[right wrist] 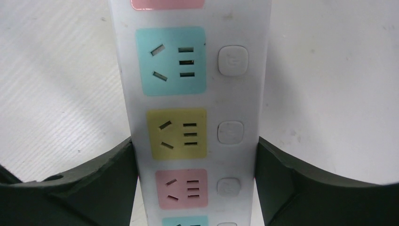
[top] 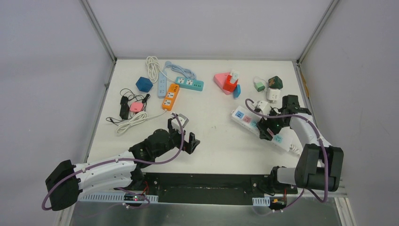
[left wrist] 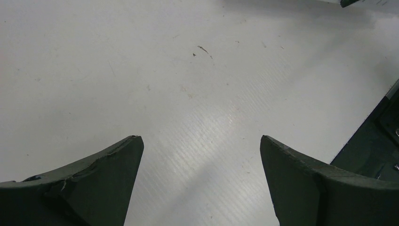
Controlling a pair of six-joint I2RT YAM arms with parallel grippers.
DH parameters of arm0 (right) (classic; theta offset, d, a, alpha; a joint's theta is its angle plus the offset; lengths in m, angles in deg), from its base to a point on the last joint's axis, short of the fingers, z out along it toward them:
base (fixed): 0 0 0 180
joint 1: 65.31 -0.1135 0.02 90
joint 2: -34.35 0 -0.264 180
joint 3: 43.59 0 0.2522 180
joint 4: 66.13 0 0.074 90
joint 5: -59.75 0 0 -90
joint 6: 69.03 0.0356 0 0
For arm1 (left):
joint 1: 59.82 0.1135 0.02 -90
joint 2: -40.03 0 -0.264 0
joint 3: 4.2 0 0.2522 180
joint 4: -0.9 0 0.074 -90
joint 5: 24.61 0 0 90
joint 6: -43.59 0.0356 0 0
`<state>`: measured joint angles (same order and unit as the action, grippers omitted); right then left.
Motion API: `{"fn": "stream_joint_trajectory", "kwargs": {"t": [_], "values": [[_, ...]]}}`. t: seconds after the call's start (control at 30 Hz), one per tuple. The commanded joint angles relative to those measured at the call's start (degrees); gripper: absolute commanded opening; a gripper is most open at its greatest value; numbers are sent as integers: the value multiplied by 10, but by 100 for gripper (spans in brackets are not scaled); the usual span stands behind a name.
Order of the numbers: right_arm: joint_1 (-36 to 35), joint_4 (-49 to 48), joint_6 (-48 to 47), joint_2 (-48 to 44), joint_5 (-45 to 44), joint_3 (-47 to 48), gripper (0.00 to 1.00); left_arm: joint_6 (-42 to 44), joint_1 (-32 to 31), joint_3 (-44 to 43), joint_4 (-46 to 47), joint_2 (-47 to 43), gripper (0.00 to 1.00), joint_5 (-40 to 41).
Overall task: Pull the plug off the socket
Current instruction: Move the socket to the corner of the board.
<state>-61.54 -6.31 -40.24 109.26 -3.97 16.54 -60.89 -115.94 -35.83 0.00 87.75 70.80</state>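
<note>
left tool (left wrist: 200,141) wide open, empty; right tool (right wrist: 194,143) clamped across power strip (right wrist: 195,61)

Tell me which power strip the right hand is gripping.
The white strip with blue, yellow and pink sockets, lying at right. The right hand pinches its long sides; the orange strip, teal strip and pale blue strip lie back left.

Right wrist view: white power strip (right wrist: 211,101) runs off the top and bottom edges. Pink socket (right wrist: 167,4) at the top is only a sliver, and teal socket (right wrist: 185,221) at the bottom is half cut. Top view: right gripper (top: 267,129) hides the strip's middle. Green-and-white adapter (top: 259,85) at the back is too small to read. Left wrist view: dark object (left wrist: 349,3) clipped by the top edge, can't identify.
</note>
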Motion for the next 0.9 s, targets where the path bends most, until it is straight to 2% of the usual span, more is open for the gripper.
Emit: {"fn": "stream_joint_trajectory", "kwargs": {"t": [0.0,0.17,0.3,0.67,0.7,0.87], "values": [[40,-53,46,-11,-31,19,4,-2,7,7,33,-4,99,-11],[73,-109,101,1,-85,18,6,-3,7,11,44,-5,99,-17],[83,-148,109,20,-105,15,6,-5,7,16,53,-4,99,-20],[110,-148,110,93,-118,37,6,-7,7,20,55,-14,99,-27],[117,-144,62,98,-186,42,12,-7,7,20,54,-14,99,-28],[148,-130,25,132,-187,72,17,-7,7,22,55,-15,99,-29]]}}
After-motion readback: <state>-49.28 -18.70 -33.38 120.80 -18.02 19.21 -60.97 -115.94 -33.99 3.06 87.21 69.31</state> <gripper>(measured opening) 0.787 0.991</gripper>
